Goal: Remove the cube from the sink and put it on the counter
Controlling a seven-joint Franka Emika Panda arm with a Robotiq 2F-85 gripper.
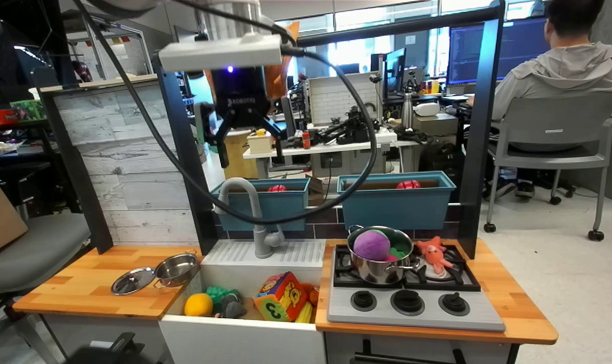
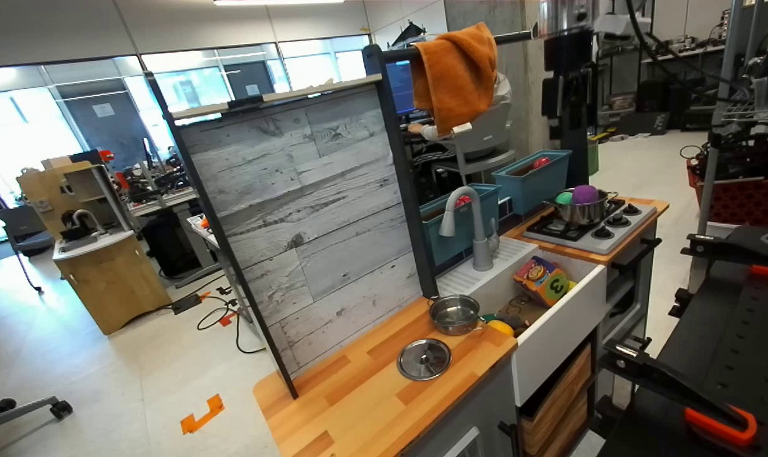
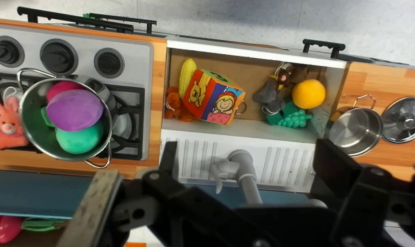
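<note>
Two fingers point(image 3: 168, 156), spread wide, and the wrist view caught the grey faucet point(image 3: 241, 156) right between them! Up in the air hung the gripper point(image 1: 252, 154), at twelve o'clock from the cube point(image 1: 280, 297) and well apart from it in an exterior view. An orange towel point(image 2: 457, 76) hung full length over the bar point(image 2: 514, 37) in an exterior view, and there the fingers melted into dark shapes, too hard to read. And the cube? Down in the white sink point(image 1: 243, 341), tilted, bright as anything in all three views! Looking straight down, the wrist view laid out its neighbours: corn point(image 3: 187, 75) just beside it at ten o'clock, a yellow ball point(image 3: 308, 93) over at three with a grey toy point(image 3: 265, 93) between, green grapes point(image 3: 295, 118) a touch lower. Away at nine o'clock stood the pot point(image 2: 581, 216) on the stove point(image 3: 135, 68). An exterior view gave just a purple ball point(image 2: 585, 194) and a green ball point(image 2: 563, 198) peeking over its rim; the wrist view added a pink ball point(image 3: 61, 88) inside and a rabbit point(image 3: 8, 127) beside the pot at nine. Across on the wooden counter point(image 2: 352, 406), a lid point(image 2: 424, 359) lay just beside a pan point(image 2: 455, 311), at seven o'clock in an exterior view, yet at three in the wrist view!
</note>
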